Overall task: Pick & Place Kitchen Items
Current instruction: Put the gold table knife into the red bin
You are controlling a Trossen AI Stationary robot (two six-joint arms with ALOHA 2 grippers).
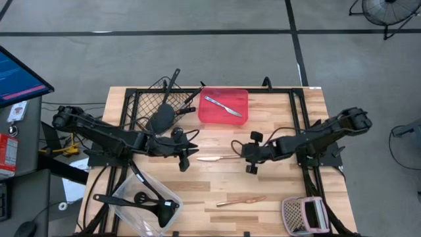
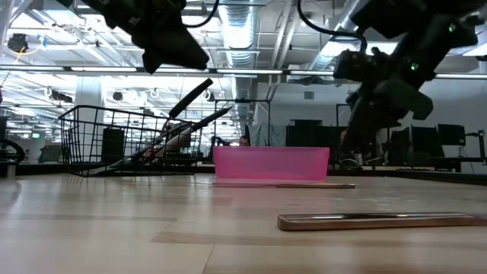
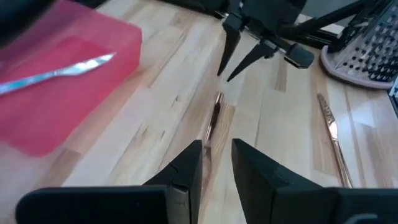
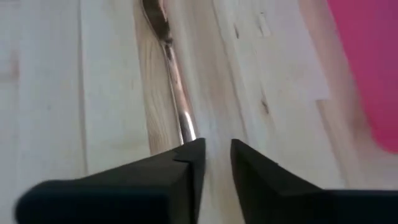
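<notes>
Step in hand, as I read it: the right gripper (image 1: pixel 250 158) sits just over the near end of a slim copper knife (image 1: pixel 214 158) lying flat on the bench (image 1: pixel 276 191) mid-table, between both arms and just in front of the red tray (image 1: pixel 223 108). From the right wrist view its fingers (image 4: pixel 186 163) stand a narrow gap apart with the knife handle (image 4: pixel 176 87) running away from the left fingertip, nothing clamped; whether it has just let go or is about to grab, I cannot tell. To do a pick well: centre the handle in the gap, since it looks offset toward one finger, come straight down, close across the thin width, lift level so the blade does not swing. Risk is that flat metal on wood slips or the fingertips scrape the bench. The left gripper (image 1: pixel 185 160) hovers near the knife's other end, fingers (image 3: pixel 186 171) a small gap apart, holding nothing; keep it back from the right arm. The knife looks thin, shiny, flat, with a slightly wider blade end, likely light and slippery. A silver knife (image 1: pixel 222 105) already lies in the red tray, a copper knife (image 1: pixel 240 201) lies loose nearer the front, black utensils sit in the wire basket (image 1: pixel 141 102) and the clear tub (image 1: pixel 141 204).
</notes>
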